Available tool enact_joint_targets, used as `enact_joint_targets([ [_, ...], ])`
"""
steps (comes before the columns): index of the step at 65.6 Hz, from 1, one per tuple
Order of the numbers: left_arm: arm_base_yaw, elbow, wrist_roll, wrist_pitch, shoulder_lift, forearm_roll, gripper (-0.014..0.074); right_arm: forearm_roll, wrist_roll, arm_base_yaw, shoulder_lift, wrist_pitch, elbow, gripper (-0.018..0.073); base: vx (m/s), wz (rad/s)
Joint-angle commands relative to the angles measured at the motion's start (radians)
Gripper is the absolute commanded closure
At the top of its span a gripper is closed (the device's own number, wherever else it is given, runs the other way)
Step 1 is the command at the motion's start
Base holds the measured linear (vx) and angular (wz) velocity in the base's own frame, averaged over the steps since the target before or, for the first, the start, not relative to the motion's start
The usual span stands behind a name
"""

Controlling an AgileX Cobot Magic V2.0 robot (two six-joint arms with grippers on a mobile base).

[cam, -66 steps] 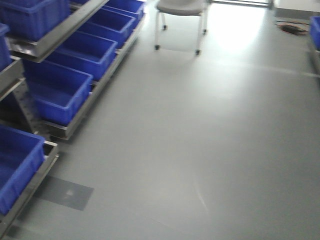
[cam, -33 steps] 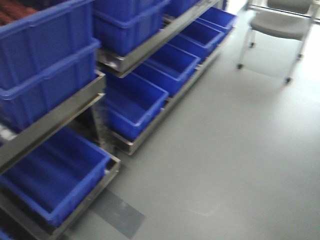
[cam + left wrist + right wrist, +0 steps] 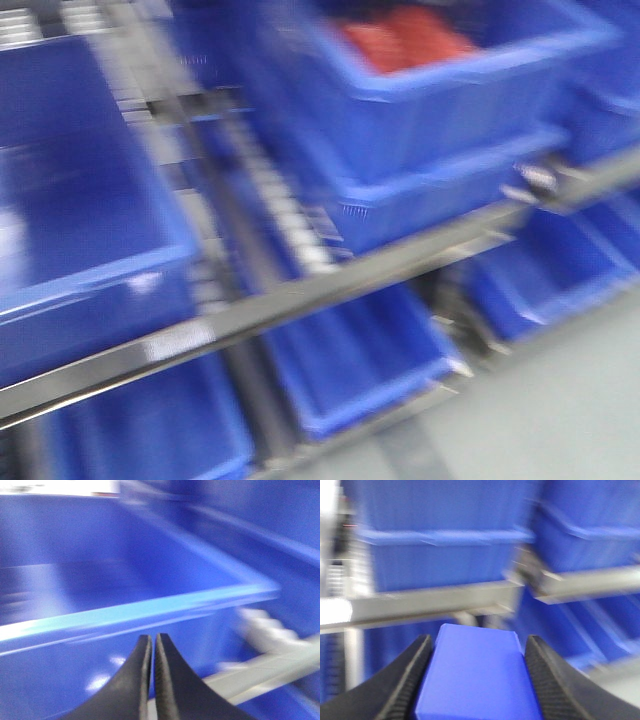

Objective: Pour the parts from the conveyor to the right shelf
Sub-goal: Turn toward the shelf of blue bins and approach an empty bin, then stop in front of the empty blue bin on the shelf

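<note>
One blue block [image 3: 477,680] sits clamped in my right gripper [image 3: 477,642], left gripper [image 3: 152,642] pinched shut on nothing, so I'd settle the blur before tipping it into the right shelf [image 3: 300,298]'s open bin [image 3: 90,200].

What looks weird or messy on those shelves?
Nothing looks spilled or broken, though the pictures are blurry. One bin on the shelf holds red things, the only red among all the blue. The right gripper holds a blue block; the left gripper is shut and empty.
</note>
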Motion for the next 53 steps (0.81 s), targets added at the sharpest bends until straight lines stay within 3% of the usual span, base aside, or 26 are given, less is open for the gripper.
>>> enact_joint_targets([
  [1, -0.005, -0.02, -0.004, -0.077, -0.011, 0.0, 0.0603, 0.007, -0.002, -0.001, 0.02, -0.081, -0.025, 0.0564, 0.08, 1.1],
  [20, -0.005, -0.02, -0.004, -0.077, -0.011, 0.0, 0.0603, 0.007, -0.002, -0.001, 0.02, -0.079, -0.025, 0.0564, 0.07, 0.84],
  [53, -0.005, -0.02, -0.004, -0.077, -0.011, 0.0, 0.0603, 0.007, -0.002, -0.001, 0.02, -0.079, -0.025, 0.0564, 0.07, 0.25],
])
